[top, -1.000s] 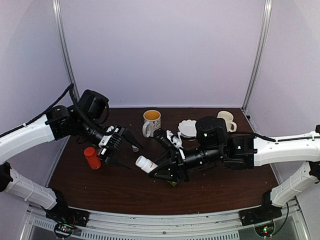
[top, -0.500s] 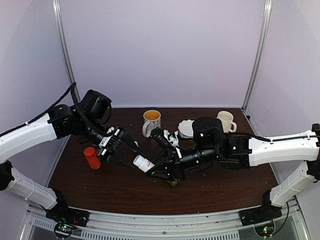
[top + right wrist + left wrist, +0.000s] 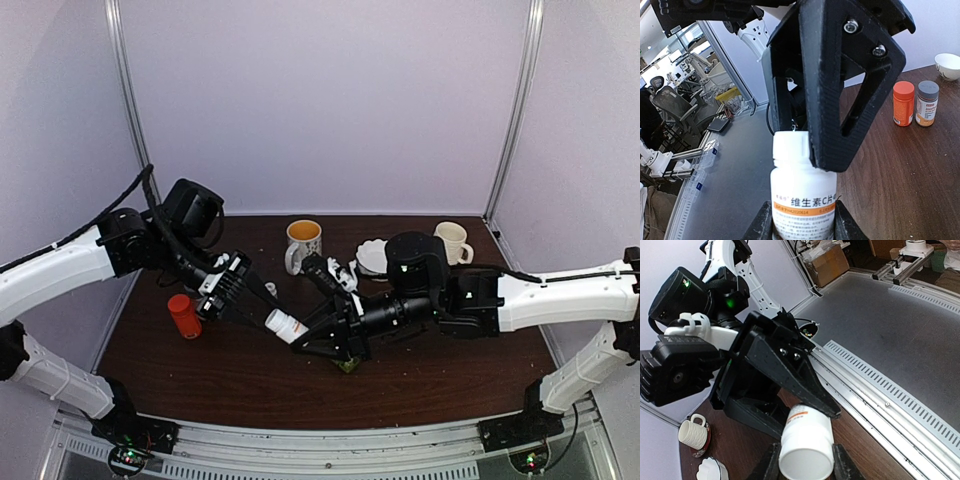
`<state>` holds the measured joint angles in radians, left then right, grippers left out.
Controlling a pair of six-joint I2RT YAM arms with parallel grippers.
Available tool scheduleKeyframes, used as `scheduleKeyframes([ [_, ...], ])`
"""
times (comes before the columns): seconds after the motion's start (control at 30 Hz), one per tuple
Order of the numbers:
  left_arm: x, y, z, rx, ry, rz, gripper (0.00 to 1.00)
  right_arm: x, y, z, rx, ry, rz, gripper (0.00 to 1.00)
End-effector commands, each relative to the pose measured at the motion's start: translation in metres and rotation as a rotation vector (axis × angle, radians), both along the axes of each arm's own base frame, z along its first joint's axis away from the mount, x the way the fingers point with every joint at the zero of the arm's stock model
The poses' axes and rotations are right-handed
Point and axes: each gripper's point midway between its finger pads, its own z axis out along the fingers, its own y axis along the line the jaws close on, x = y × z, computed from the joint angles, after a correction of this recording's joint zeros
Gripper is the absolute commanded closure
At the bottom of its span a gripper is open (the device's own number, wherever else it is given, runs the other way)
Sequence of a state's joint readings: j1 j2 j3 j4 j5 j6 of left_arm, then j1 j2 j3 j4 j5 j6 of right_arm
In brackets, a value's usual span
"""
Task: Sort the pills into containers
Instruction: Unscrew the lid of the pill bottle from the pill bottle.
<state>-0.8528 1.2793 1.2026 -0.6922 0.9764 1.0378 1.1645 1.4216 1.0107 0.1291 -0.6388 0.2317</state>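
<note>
A white pill bottle [image 3: 285,324] with an orange label band hangs above the table between both arms. My right gripper [image 3: 308,338] is shut on its body [image 3: 802,200], one finger on each side. My left gripper [image 3: 258,318] is shut on the white cap [image 3: 807,445], with a finger pressed against either side of it. A small dark-green container [image 3: 348,366] peeks out on the table under the right gripper, mostly hidden. No pills show in any view.
A red bottle [image 3: 184,315] and a grey-capped bottle [image 3: 270,293] stand at the left. A mug with a yellow inside [image 3: 303,243], a white scalloped dish [image 3: 375,256] and a cream mug [image 3: 452,240] sit along the back.
My left gripper has barely moved, and its jaws have narrowed onto the cap. The right gripper has shifted slightly left with the bottle.
</note>
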Motion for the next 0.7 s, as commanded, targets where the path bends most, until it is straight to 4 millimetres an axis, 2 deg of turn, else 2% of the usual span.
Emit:
scheduleKeyframes([
  [0.0, -0.005, -0.002, 0.014, -0.019, 0.042, -0.012, 0.71, 0.015, -0.003, 0.003, -0.04, -0.087, -0.074, 1.0],
  [0.2, 0.006, -0.02, 0.028, 0.09, 0.348, 0.086, 0.77, 0.04, -0.022, -0.002, -0.133, -0.282, -0.258, 1.0],
  [0.37, 0.029, -0.041, 0.031, 0.249, 0.71, 0.279, 0.72, 0.06, -0.038, 0.0, -0.194, -0.438, -0.413, 1.0],
  [0.47, 0.041, -0.053, 0.024, 0.367, 0.899, 0.387, 0.76, 0.069, -0.049, 0.0, -0.237, -0.532, -0.505, 1.0],
  [0.53, 0.042, -0.057, 0.02, 0.447, 1.013, 0.419, 0.8, 0.075, -0.054, 0.0, -0.259, -0.576, -0.551, 1.0],
  [0.67, 0.046, -0.061, 0.012, 0.5, 1.138, 0.479, 0.83, 0.085, -0.062, -0.005, -0.312, -0.627, -0.62, 1.0],
])
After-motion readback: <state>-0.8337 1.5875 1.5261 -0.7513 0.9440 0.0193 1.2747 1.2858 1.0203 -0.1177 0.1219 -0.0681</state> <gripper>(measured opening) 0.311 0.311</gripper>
